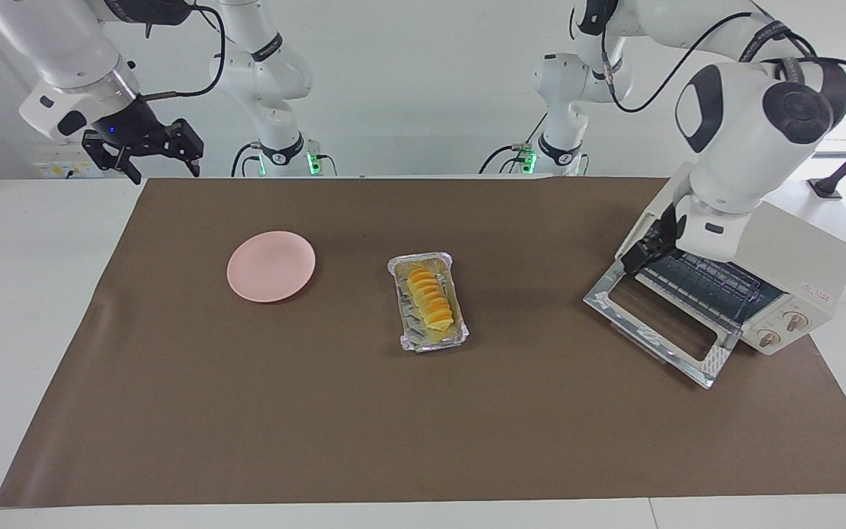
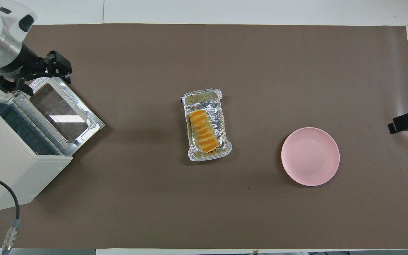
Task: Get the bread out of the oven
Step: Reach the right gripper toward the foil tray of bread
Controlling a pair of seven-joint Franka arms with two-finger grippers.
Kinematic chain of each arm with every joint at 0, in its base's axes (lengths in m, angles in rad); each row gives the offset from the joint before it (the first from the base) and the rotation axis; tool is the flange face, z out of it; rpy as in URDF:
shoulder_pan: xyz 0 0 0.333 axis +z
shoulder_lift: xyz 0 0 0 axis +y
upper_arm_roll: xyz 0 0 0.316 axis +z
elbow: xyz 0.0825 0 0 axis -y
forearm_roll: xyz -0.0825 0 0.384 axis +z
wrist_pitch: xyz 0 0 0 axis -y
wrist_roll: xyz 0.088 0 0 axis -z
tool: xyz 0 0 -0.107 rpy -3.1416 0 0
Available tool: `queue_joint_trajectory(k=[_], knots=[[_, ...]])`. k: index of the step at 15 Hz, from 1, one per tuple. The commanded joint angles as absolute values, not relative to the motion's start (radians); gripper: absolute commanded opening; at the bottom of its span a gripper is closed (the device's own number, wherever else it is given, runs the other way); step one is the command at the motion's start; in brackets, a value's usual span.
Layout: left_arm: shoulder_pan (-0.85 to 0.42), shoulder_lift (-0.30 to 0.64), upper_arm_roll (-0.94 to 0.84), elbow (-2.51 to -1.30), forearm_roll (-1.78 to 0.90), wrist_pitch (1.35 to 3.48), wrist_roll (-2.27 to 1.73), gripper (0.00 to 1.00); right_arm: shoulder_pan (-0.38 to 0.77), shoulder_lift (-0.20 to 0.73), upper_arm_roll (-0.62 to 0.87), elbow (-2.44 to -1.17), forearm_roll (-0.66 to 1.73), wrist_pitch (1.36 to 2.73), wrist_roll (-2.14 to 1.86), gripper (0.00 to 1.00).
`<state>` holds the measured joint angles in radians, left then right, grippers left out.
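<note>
You can see the bread (image 1: 430,300) lying in the foil tray (image 1: 402,297) in the middle of the table, out of the oven (image 1: 797,253), whose door hangs down. Your left gripper (image 2: 30,76) is spread wide with nothing in it, over the oven's open front. Your right gripper (image 1: 145,150) waits, also spread and empty, over the table edge at its own end.

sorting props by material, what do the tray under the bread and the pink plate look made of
Tray: looks like thin aluminium foil, shiny silver, crinkled walls with glints. Pink plate: probably plastic or melamine, smooth even matte pink with no pattern; ceramic cannot be ruled out.
</note>
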<state>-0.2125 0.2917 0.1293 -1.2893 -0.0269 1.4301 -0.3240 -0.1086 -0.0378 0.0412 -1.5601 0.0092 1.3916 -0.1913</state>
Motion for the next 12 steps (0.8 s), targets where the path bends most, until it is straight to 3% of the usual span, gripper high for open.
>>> queue_joint_trajectory(k=[1, 6, 12], knots=[[-0.147, 0.157, 0.121, -1.4, -0.037, 1.347, -0.198, 1.0, -0.11, -0.049, 0.043, -1.568, -0.005, 1.365, -0.21, 1.0], [-0.111, -0.02, 0.109, -1.542, -0.017, 1.309, -0.094, 1.0, -0.091, -0.064, 0.049, -1.589, 0.009, 1.371, -0.201, 1.0], [-0.028, -0.038, -0.026, -1.551, -0.017, 1.308, -0.087, 1.0, 0.135, -0.104, 0.051, -1.793, 0.011, 1.624, -0.007, 1.0]])
